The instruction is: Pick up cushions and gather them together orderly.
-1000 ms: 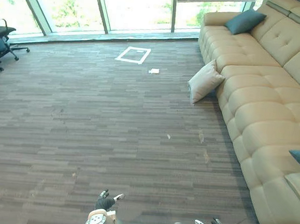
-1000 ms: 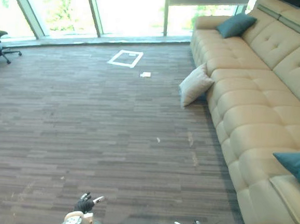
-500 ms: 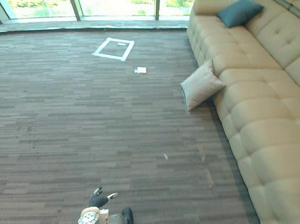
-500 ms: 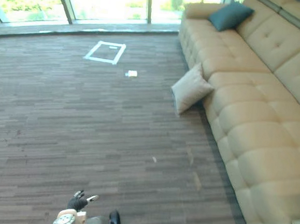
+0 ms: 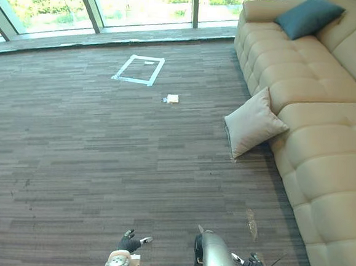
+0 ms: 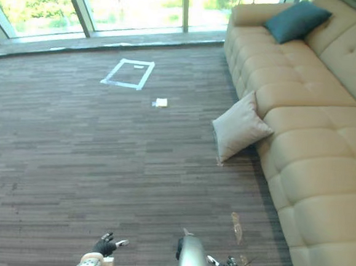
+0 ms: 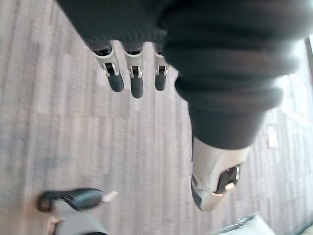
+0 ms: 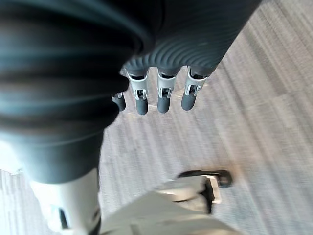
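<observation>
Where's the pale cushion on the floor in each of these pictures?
Left eye view: cushion right of centre, on the carpet by the sofa.
Right eye view: cushion just right of centre, same spot.
Left wrist view: carpet past the left hand; cushion not made out.
Right wrist view: carpet past the right hand; likewise.
Shared landmark: tape square, both eye views.
</observation>
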Tool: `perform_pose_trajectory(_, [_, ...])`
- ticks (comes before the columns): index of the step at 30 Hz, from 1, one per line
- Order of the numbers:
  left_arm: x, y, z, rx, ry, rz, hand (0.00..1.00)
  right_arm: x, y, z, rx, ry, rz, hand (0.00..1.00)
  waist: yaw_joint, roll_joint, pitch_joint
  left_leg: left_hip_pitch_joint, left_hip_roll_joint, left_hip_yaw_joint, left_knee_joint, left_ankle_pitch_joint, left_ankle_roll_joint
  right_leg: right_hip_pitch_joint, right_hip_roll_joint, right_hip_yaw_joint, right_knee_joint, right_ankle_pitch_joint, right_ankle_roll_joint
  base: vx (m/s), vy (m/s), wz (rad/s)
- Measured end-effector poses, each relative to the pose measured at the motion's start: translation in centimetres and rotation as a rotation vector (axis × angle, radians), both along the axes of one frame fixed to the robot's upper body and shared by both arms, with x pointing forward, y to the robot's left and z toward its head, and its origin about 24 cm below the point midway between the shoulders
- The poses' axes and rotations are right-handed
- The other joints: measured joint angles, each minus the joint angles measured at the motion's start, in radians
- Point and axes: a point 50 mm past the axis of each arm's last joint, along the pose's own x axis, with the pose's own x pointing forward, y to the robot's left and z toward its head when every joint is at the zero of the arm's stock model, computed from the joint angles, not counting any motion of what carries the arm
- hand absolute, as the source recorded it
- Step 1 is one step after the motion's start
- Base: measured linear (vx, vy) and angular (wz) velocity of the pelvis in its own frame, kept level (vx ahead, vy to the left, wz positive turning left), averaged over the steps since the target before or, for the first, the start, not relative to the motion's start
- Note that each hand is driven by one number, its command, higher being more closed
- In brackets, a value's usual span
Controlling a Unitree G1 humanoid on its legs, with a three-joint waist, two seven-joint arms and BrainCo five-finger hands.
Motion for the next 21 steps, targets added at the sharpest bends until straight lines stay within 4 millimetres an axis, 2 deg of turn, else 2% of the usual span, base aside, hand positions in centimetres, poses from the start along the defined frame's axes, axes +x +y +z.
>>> perform_pose_trajectory(1, [-0.1,0.7,0.2,0.010,-0.013,0.043,0.00,0.1,0.1,0.1,-0.001,-0.008,0.011,0.00,0.011,-0.001,0.000,-0.067,0.033,0.029,0.136,-0.018,0.029,0.092,0.023,0.009,-0.054,-0.017,-0.011,0.52,-0.181,-0.54])
perform_pose_trajectory(2, [0.0,1.0,0.4,0.017,-0.031,0.054,0.00,0.0,0.3,0.1,0.003,-0.007,0.015,0.00,0.021,-0.011,-0.003,-0.118,0.046,0.079,0.156,-0.040,0.065,0.153,0.027,0.020,-0.096,-0.032,-0.031,0.39,-0.123,-0.47])
perform_pose_trajectory(3, [0.1,1.1,0.5,0.019,-0.040,0.054,0.00,-0.3,0.3,0.0,0.004,0.000,0.010,0.00,0.028,-0.014,-0.004,-0.143,0.049,0.104,0.146,-0.049,0.079,0.178,0.028,0.028,-0.114,-0.040,-0.026,0.35,-0.054,-0.44])
perform_pose_trajectory(5, [0.6,1.2,0.8,0.025,-0.064,0.056,0.00,-0.3,0.3,0.0,0.008,-0.001,0.006,0.00,0.036,-0.016,-0.005,-0.261,0.040,0.185,-0.033,-0.085,0.123,0.263,0.027,0.072,-0.189,-0.054,-0.014,0.43,-0.010,-0.45])
perform_pose_trajectory(6, [0.6,1.3,0.9,0.026,-0.066,0.056,0.00,-0.3,0.3,0.0,0.010,-0.001,0.007,0.00,0.037,-0.018,-0.005,-0.273,0.028,0.193,-0.102,-0.086,0.124,0.278,0.023,0.082,-0.200,-0.054,-0.013,0.46,0.102,-0.67])
perform_pose_trajectory(7, [0.7,1.3,0.9,0.026,-0.069,0.056,0.00,-0.2,0.4,0.0,0.013,-0.005,0.003,0.00,0.047,-0.020,-0.005,-0.277,-0.011,0.199,-0.315,-0.081,0.123,0.311,0.006,0.112,-0.215,-0.060,0.009,0.40,0.121,-0.63])
perform_pose_trajectory(8, [0.7,1.3,0.9,0.026,-0.068,0.055,0.00,-0.1,0.4,0.0,0.014,-0.005,0.001,0.00,0.049,-0.022,-0.006,-0.277,-0.027,0.195,-0.400,-0.071,0.124,0.324,0.000,0.127,-0.221,-0.068,0.017,0.64,0.216,-0.89])
perform_pose_trajectory(9, [0.7,1.2,0.9,0.026,-0.067,0.050,0.00,-0.2,0.5,0.0,0.017,-0.004,0.000,0.00,0.050,-0.024,-0.005,-0.283,-0.068,0.171,-0.590,-0.021,0.127,0.377,-0.021,0.157,-0.255,-0.085,0.042,0.59,0.261,-0.79])
perform_pose_trajectory(10, [0.7,1.1,0.9,0.027,-0.069,0.040,0.00,-0.4,0.5,-0.1,0.017,0.002,-0.001,0.00,0.051,-0.024,-0.006,-0.303,-0.089,0.150,-0.672,0.023,0.136,0.421,-0.035,0.179,-0.293,-0.102,0.071,0.60,0.298,-0.71])
perform_pose_trajectory(11, [0.8,1.1,0.9,0.028,-0.070,0.036,0.00,-0.5,0.5,-0.1,0.017,0.004,-0.002,0.00,0.052,-0.024,-0.007,-0.310,-0.090,0.151,-0.683,0.029,0.144,0.433,-0.037,0.186,-0.301,-0.107,0.079,0.62,0.369,-0.80])
perform_pose_trajectory(12, [0.8,1.1,0.9,0.032,-0.076,0.024,0.00,-1.1,0.7,-0.3,0.024,0.023,-0.005,0.00,0.066,-0.030,-0.022,-0.321,-0.100,0.151,-0.654,0.142,0.194,0.455,-0.055,0.227,-0.293,-0.121,0.105,0.64,0.402,-0.71])
perform_pose_trajectory(13, [0.7,1.7,0.8,0.053,-0.064,0.001,0.00,-1.3,1.5,-0.5,0.047,0.024,-0.013,0.00,0.060,-0.071,-0.060,-0.319,-0.145,0.159,-0.630,0.123,0.240,0.432,-0.105,0.258,-0.233,-0.112,0.121,0.65,0.390,-0.61])
perform_pose_trajectory(14, [0.7,1.7,0.8,0.056,-0.062,-0.005,0.00,-1.3,1.7,-0.5,0.051,0.022,-0.015,0.00,0.055,-0.077,-0.065,-0.320,-0.153,0.159,-0.626,0.107,0.247,0.421,-0.116,0.258,-0.209,-0.105,0.134,0.76,0.408,-0.04])
perform_pose_trajectory(15, [0.7,1.8,0.8,0.059,-0.059,-0.016,0.00,-1.6,2.3,-0.7,0.072,0.024,-0.041,0.00,0.045,-0.111,-0.071,-0.307,-0.181,0.172,-0.598,0.069,0.254,0.370,-0.140,0.273,-0.074,-0.075,0.167,0.63,0.302,0.16])
perform_pose_trajectory(16, [1.1,2.2,0.9,0.077,-0.062,-0.030,0.00,-1.8,2.9,-0.9,0.093,0.033,-0.061,0.00,0.045,-0.139,-0.067,-0.267,-0.210,0.183,-0.592,0.019,0.267,0.267,-0.150,0.311,0.178,0.020,0.221,0.62,0.292,0.14])
perform_pose_trajectory(17, [1.1,2.3,0.9,0.082,-0.060,-0.038,0.00,-1.7,3.0,-0.9,0.094,0.034,-0.059,0.00,0.043,-0.141,-0.065,-0.254,-0.216,0.184,-0.592,0.007,0.268,0.241,-0.149,0.316,0.236,0.051,0.239,0.45,0.185,-0.03])
perform_pose_trajectory(18, [1.0,2.2,0.5,0.079,-0.019,-0.049,0.00,-1.2,2.7,-0.8,0.089,0.024,-0.050,0.00,0.039,-0.140,-0.061,-0.191,-0.222,0.188,-0.602,-0.031,0.276,0.161,-0.150,0.309,0.422,0.068,0.258,0.52,0.197,-0.22])
perform_pose_trajectory(19, [1.0,2.0,0.4,0.076,-0.013,-0.051,0.00,-0.8,2.5,-0.7,0.080,0.009,-0.046,0.00,0.040,-0.125,-0.050,-0.129,-0.218,0.199,-0.621,-0.052,0.273,0.120,-0.149,0.284,0.486,0.058,0.242,0.65,0.249,-0.54])
perform_pose_trajectory(20, [0.7,1.6,0.3,0.072,-0.004,-0.060,0.00,-0.2,1.8,-0.4,0.059,-0.015,-0.036,0.00,0.040,-0.101,-0.044,-0.032,-0.208,0.221,-0.674,-0.078,0.263,0.054,-0.147,0.231,0.528,0.034,0.202,0.50,0.198,-0.62])
perform_pose_trajectory(21, [0.6,1.5,0.2,0.074,0.000,-0.071,0.00,0.1,1.7,-0.2,0.053,-0.028,-0.032,0.00,0.039,-0.091,-0.045,0.002,-0.203,0.234,-0.698,-0.088,0.255,0.013,-0.146,0.197,0.525,0.021,0.188,0.44,0.167,-0.59])
